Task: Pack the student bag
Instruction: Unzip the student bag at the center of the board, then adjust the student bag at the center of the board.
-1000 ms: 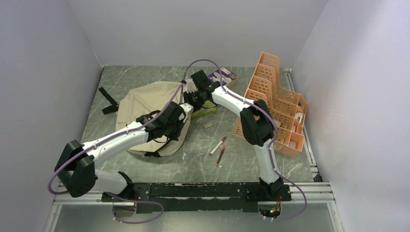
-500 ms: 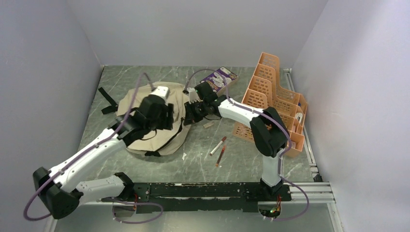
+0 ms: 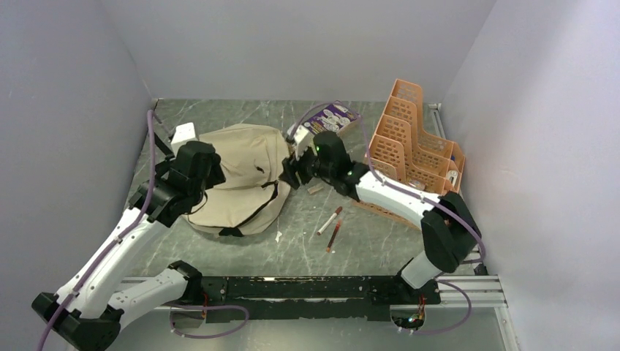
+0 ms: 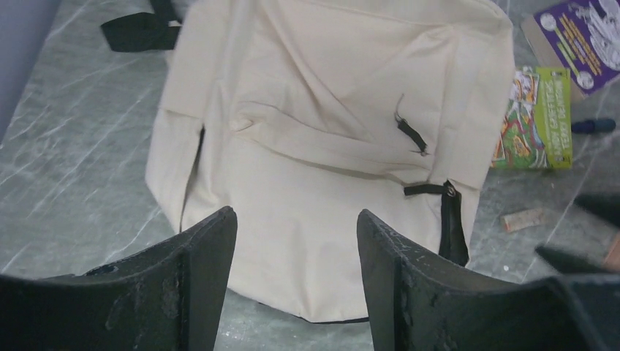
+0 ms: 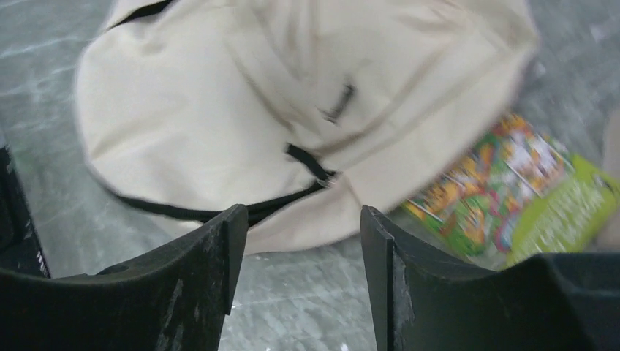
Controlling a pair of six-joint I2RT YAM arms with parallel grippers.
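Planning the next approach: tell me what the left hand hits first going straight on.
Most likely the student bag: the open left hand points at its beige fabric, nothing visible between; how far off is unclear.

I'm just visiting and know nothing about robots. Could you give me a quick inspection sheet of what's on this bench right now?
Surface: grey marbled table.
Job's things: beige bag lying flat.
Clutter: green book beside the bag; purple book farther back; orange organizer at right; two pens in front.
Grippers: left gripper and right gripper both open, empty, facing the bag.
Cables: a purple cable runs along each arm.
Surroundings: plain walls on three sides.
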